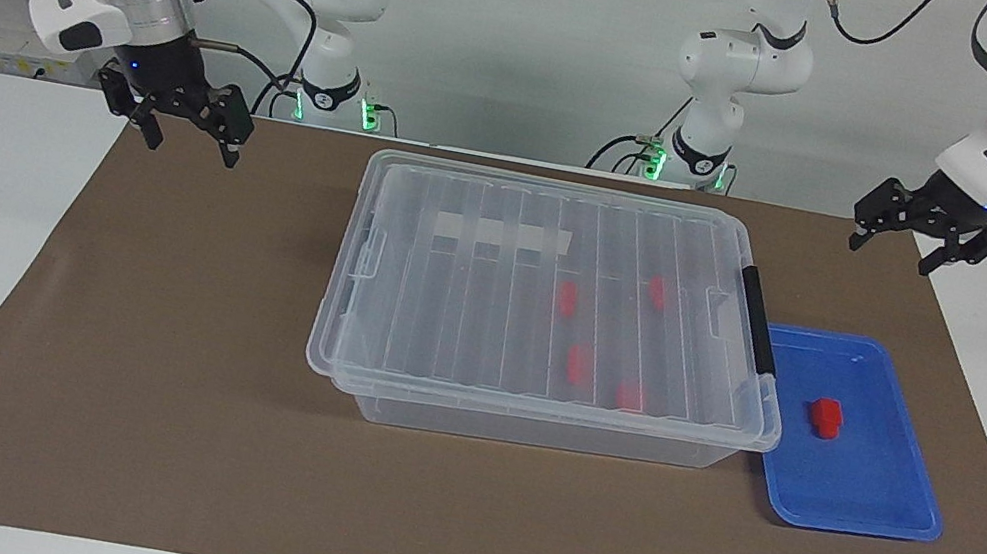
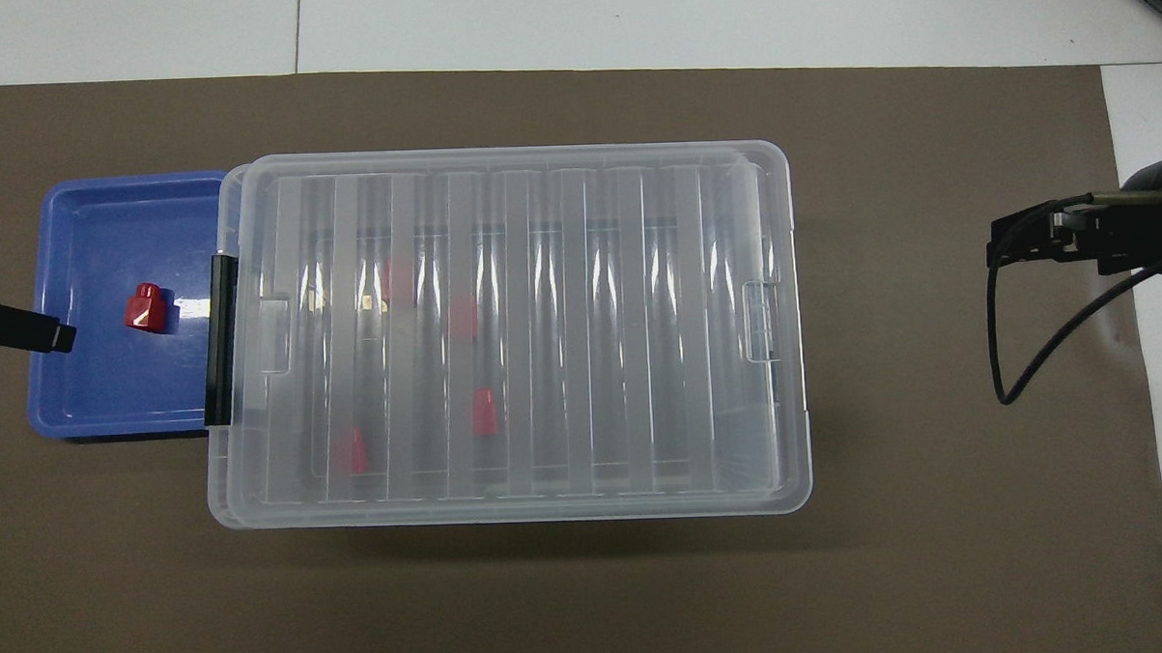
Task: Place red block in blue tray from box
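one red block (image 1: 826,417) in blue tray (image 1: 883,488) (box (image 1: 563,228) lidded)

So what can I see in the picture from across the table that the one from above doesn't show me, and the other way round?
Only the facing view shows the arms' white bodies and bases, plus both whole open grippers: left gripper, right gripper, raised at the table's ends. Only the overhead view shows the red block's narrower stud from above. Both show the lidded box with four red blocks inside, and the blue tray holding one block.
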